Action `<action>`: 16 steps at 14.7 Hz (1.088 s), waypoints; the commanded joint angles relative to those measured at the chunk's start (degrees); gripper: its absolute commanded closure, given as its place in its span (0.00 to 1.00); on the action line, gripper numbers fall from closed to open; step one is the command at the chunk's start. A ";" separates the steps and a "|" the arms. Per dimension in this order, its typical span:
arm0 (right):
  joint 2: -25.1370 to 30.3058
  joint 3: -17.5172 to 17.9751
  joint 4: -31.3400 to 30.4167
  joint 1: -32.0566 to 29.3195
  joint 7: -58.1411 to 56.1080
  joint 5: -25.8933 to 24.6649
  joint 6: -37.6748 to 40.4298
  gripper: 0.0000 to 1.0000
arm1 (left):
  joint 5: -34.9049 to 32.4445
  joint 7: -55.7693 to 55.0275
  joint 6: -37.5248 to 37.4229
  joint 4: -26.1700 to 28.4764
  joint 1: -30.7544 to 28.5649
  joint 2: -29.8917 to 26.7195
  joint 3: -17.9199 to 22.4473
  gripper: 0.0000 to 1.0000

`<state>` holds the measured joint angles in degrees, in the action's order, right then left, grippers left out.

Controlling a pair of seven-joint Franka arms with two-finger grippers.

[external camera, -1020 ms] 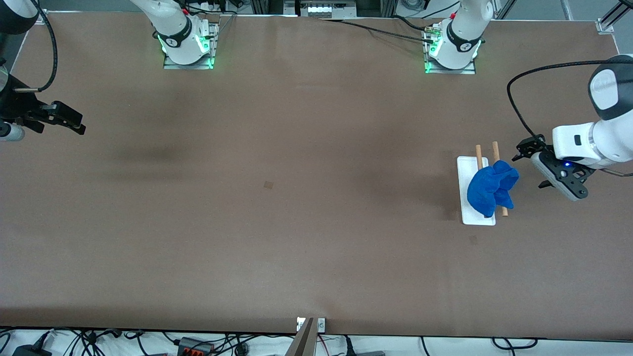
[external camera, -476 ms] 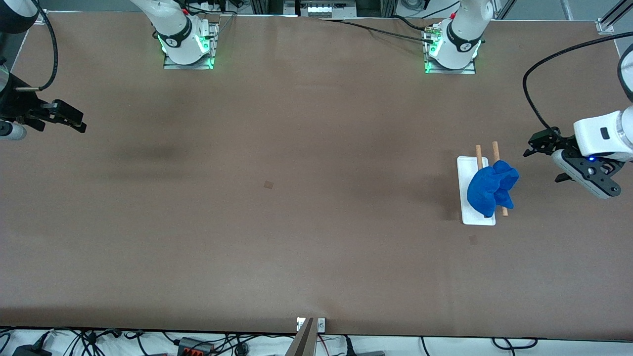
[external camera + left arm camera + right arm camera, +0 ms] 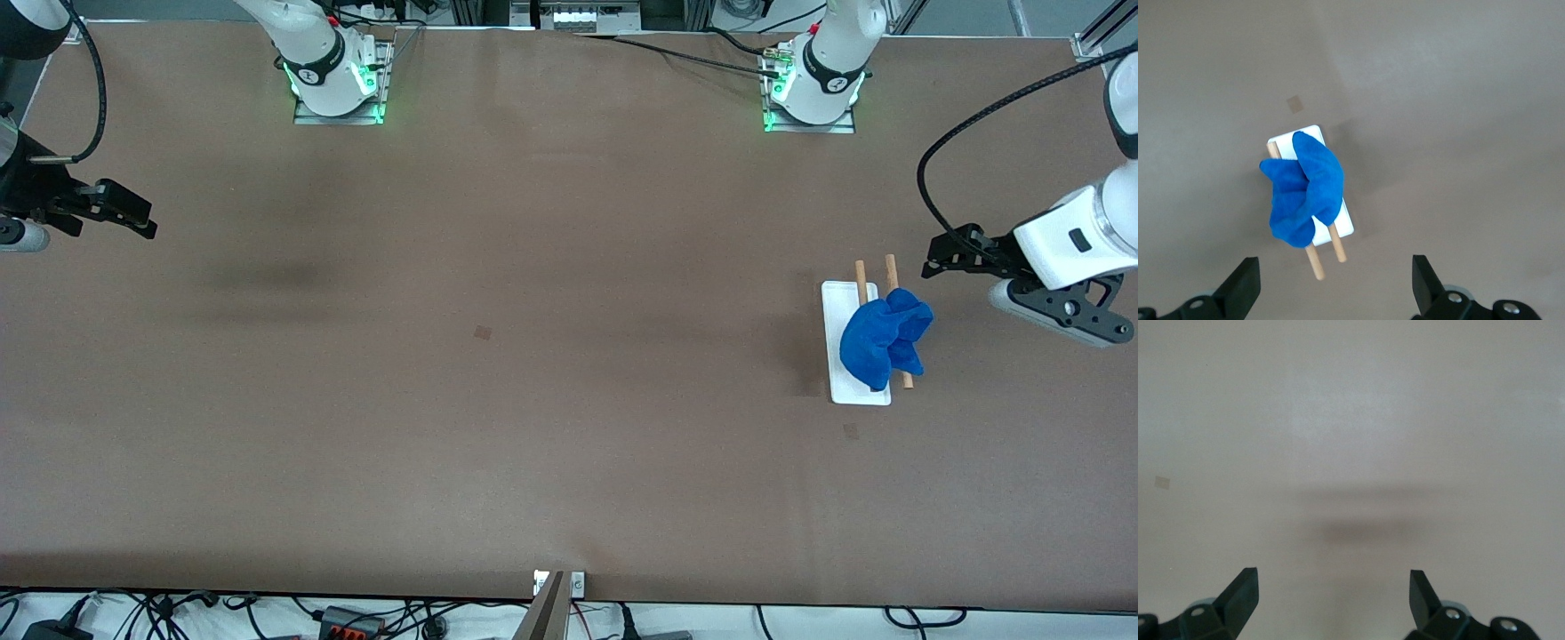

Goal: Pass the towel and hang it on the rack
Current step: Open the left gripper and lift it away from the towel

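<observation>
Since both grippers are empty with jaws wide apart, the hanging looks finished, in my judgement. From the left gripper (image 3: 944, 253), which is in the air over the table at the left arm's end, the towel (image 3: 880, 342) is at about eight o'clock in the front view, well apart from it. It lies bunched across the two wooden rods of the rack (image 3: 849, 298), not spread flat. What is left is probably only to pull the arms away. At the right arm's end, the right gripper (image 3: 124, 216) waits in the air, its arm stretched level over bare table.
</observation>
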<state>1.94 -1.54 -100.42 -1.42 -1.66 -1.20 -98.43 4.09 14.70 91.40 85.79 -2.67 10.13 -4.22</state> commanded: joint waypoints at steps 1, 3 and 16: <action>0.00 0.93 0.75 -1.65 0.52 0.06 0.43 0.00 | -1.19 -3.80 -0.35 4.99 3.98 -5.37 5.43 0.00; 0.00 1.63 0.75 -1.92 0.52 0.06 0.43 0.00 | -1.01 -3.89 -0.44 6.57 8.19 -6.60 10.44 0.00; -0.18 1.63 0.75 -1.48 0.52 -0.03 0.96 0.00 | -0.48 -4.06 -4.39 4.82 7.86 -5.91 11.95 0.00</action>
<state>1.87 -0.70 -100.41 -2.17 -1.66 -1.20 -98.30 4.01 11.45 86.87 90.68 4.89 4.82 7.38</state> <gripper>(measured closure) 0.000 0.000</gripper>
